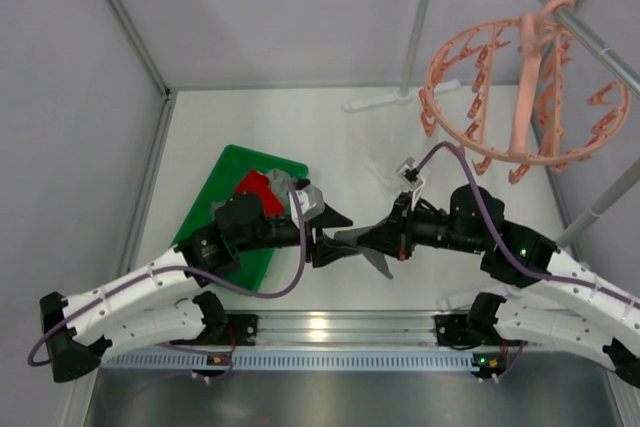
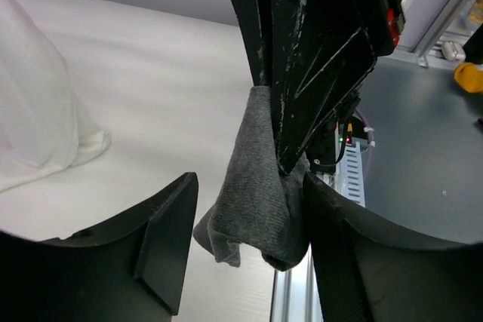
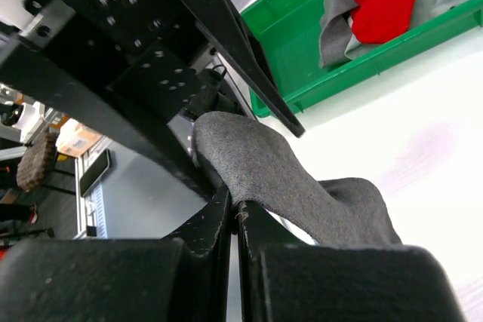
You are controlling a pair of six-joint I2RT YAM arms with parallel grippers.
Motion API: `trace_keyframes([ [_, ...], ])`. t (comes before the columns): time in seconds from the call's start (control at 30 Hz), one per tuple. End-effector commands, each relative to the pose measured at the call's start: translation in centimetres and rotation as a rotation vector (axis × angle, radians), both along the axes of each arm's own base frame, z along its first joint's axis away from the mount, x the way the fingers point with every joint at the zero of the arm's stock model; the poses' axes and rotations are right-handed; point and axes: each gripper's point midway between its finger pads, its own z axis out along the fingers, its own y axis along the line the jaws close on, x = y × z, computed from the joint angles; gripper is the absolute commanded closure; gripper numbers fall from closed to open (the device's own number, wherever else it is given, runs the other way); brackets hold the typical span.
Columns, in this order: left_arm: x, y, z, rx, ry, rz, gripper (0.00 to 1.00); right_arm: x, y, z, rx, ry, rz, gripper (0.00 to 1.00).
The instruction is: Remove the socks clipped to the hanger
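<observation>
My right gripper is shut on a dark grey sock and holds it above the table's middle. In the right wrist view the sock bulges out of the closed right gripper. My left gripper is open with its jaws on either side of the sock's hanging end. In the left wrist view the sock hangs between the spread jaws of the left gripper, touching the right-hand one. The salmon-pink hanger hangs at the far right with no socks showing on its clips.
A green tray behind the left arm holds a red sock and grey socks; it also shows in the right wrist view. Metal stand poles rise at the back right. White fabric bulges in at the left of the left wrist view.
</observation>
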Motion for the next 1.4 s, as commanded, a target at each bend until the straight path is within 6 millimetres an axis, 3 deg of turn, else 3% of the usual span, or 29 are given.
trace_keyframes([
  [0.0, 0.5, -0.5, 0.4, 0.011, -0.009, 0.005, 0.41, -0.3, 0.4, 2.2, 0.075, -0.053, 0.007, 1.00],
  [0.1, 0.5, -0.4, -0.4, 0.052, 0.006, 0.004, 0.68, -0.3, 0.2, 2.6, 0.082, -0.060, 0.002, 1.00],
  [0.13, 0.9, -0.3, -0.4, 0.056, 0.007, 0.032, 1.00, -0.3, 0.1, 2.7, 0.083, -0.062, 0.001, 0.99],
  [0.17, 1.4, -0.1, -0.3, 0.058, 0.009, 0.064, 1.00, -0.3, 0.0, 2.8, 0.083, -0.066, -0.001, 0.94],
  [0.2, 1.9, 0.1, -0.5, 0.069, 0.015, 0.098, 1.00, -0.2, -0.2, 2.8, 0.077, -0.074, -0.011, 0.83],
  [0.23, 3.8, 0.9, -0.5, 0.077, 0.025, 0.223, 1.00, 0.0, -0.4, 2.6, 0.062, -0.072, -0.026, 0.59],
  [0.27, 4.7, 1.6, -0.3, 0.077, 0.025, 0.288, 1.00, 0.3, -0.9, 2.9, 0.058, -0.079, -0.054, 0.46],
  [0.3, 6.2, 2.5, 0.0, 0.082, 0.030, 0.393, 1.00, 1.2, -1.8, 1.9, 0.010, -0.070, -0.127, 0.37],
  [0.33, 7.6, 3.9, -0.7, 0.114, 0.067, 0.517, 1.00, 1.7, -2.4, 1.8, -0.002, -0.072, -0.163, 0.15],
  [0.37, 11.0, 7.3, -1.1, 0.146, 0.064, 0.797, 1.00, 1.8, -3.1, 1.6, -0.009, -0.075, -0.193, 0.01],
  [0.43, 13.3, 11.2, -1.3, 0.182, 0.073, 1.059, 1.00, 2.6, -4.2, 1.0, -0.032, -0.081, -0.261, 0.00],
  [0.47, 14.4, 14.6, -2.3, 0.269, 0.031, 1.259, 1.00, 2.6, -4.7, 0.9, -0.031, -0.085, -0.275, 0.00],
  [0.53, 14.9, 17.1, -2.8, 0.344, 0.019, 1.387, 1.00, 2.8, -5.0, 0.4, -0.041, -0.080, -0.289, 0.01],
  [0.6, 15.8, 17.3, -3.6, 0.370, 0.061, 1.388, 1.00, 2.6, -4.9, -0.2, -0.055, -0.070, -0.280, 0.01],
  [0.63, 16.8, 19.0, -3.9, 0.352, 0.110, 1.437, 1.00, 2.6, -4.8, -0.8, -0.071, -0.062, -0.281, 0.01],
  [0.7, 17.5, 19.6, -5.0, 0.316, 0.208, 1.414, 1.00, 2.6, -4.8, -1.4, -0.085, -0.051, -0.281, 0.01],
  [0.73, 18.4, 22.2, -5.3, 0.298, 0.246, 1.496, 1.00, 2.6, -4.8, -1.6, -0.088, -0.044, -0.282, 0.01],
  [0.83, 19.3, 26.3, -6.3, 0.250, 0.331, 1.621, 1.00, 2.4, -4.7, -2.3, -0.086, -0.028, -0.277, 0.01],
  [0.97, 19.8, 26.8, -9.6, 0.225, 0.499, 1.590, 1.00, 2.3, -4.8, -3.4, -0.096, -0.018, -0.273, 0.01],
  [1.1, 19.1, 27.1, -13.2, 0.218, 0.622, 1.634, 1.00, 2.8, -4.9, -4.7, -0.128, -0.006, -0.301, 0.01],
  [1.13, 19.0, 27.4, -13.6, 0.210, 0.632, 1.653, 0.93, 2.9, -4.9, -5.6, -0.147, 0.003, -0.306, 0.01],
  [1.17, 18.6, 27.4, -14.5, 0.212, 0.656, 1.661, 0.22, 3.0, -5.0, -5.9, -0.152, 0.008, -0.319, 0.00],
  [1.2, 18.5, 27.3, -14.7, 0.183, 0.682, 1.668, 0.02, 3.2, -5.1, -6.4, -0.165, 0.013, -0.329, 0.01],
  [1.37, 18.0, 26.2, -14.2, 0.054, 0.768, 1.644, 0.02, 4.8, -6.7, -8.8, -0.236, 0.039, -0.468, 0.01],
])
